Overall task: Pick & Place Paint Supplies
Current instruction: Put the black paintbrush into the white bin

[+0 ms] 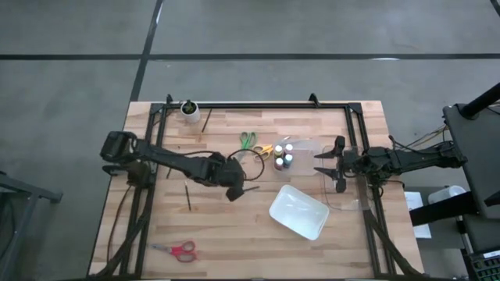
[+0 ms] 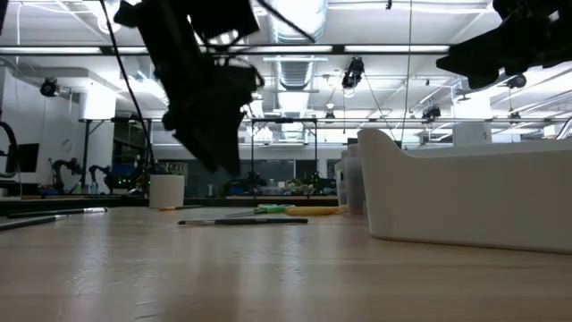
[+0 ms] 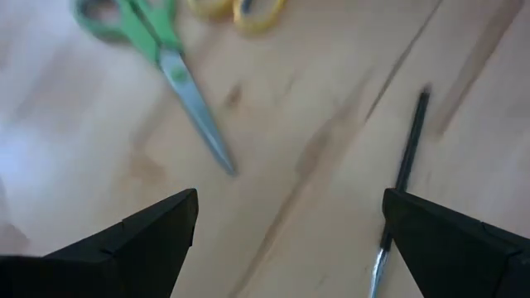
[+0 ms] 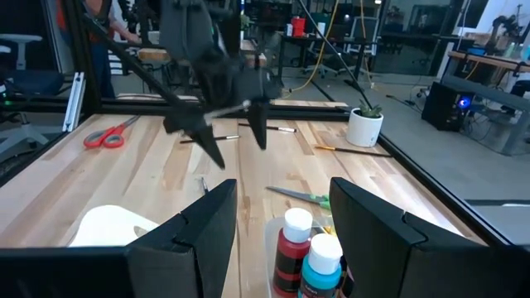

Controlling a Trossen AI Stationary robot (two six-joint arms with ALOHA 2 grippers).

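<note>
My left gripper (image 1: 238, 187) hangs open over the table's middle, tilted down, touching nothing. A thin dark brush (image 3: 404, 170) lies on the wood just by its one fingertip, and green scissors (image 3: 157, 54) and yellow scissors (image 3: 238, 10) lie beyond. The red paint bottle (image 4: 291, 247) and teal paint bottle (image 4: 320, 263) stand together (image 1: 283, 154) right of the scissors. My right gripper (image 1: 319, 164) waits open and level at the table's right, short of the bottles. Red scissors (image 1: 176, 250) lie near the front left.
A white tray (image 1: 298, 211) lies right of centre, toward the near edge. A small white cup (image 1: 189, 108) stands at the far left by the black frame. Another brush (image 1: 187, 195) lies left of my left gripper, and one more (image 1: 207, 119) by the cup.
</note>
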